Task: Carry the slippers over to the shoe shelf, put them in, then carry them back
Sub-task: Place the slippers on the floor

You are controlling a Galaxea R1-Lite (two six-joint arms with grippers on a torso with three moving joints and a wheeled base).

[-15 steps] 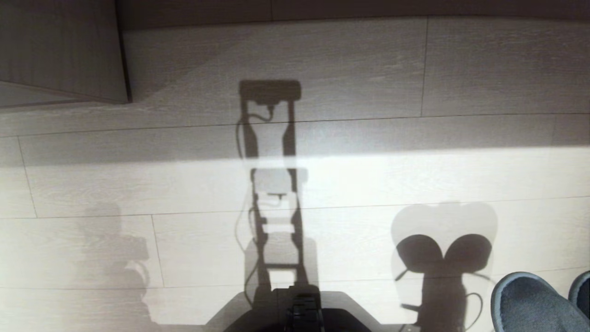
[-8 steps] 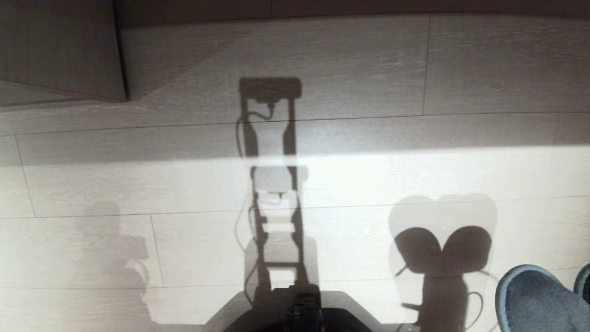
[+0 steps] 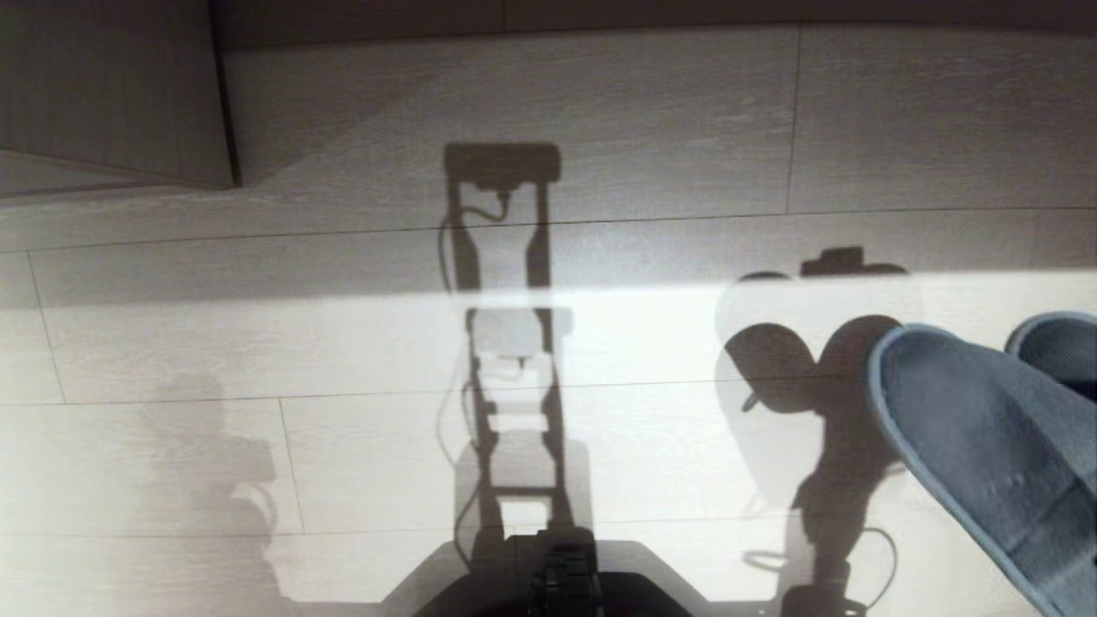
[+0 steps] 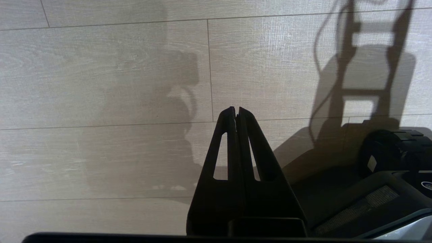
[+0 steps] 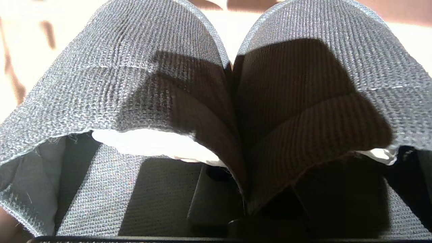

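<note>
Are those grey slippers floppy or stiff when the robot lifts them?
Probably floppy: the slippers are knitted fabric, and their inner edges fold where the right gripper pinches them together. Likely light too, since that one pinch carries both above the floor.

Left gripper (image 4: 236,113) pointed down toward the floor, lower centre of the left wrist frame, both black fingers pressed flat together with nothing between them. Right gripper (image 5: 241,199) low in the centre of the right wrist frame, mostly hidden, fingers pinched tight on the inner edges of the slippers (image 5: 233,101), held side by side.
</note>
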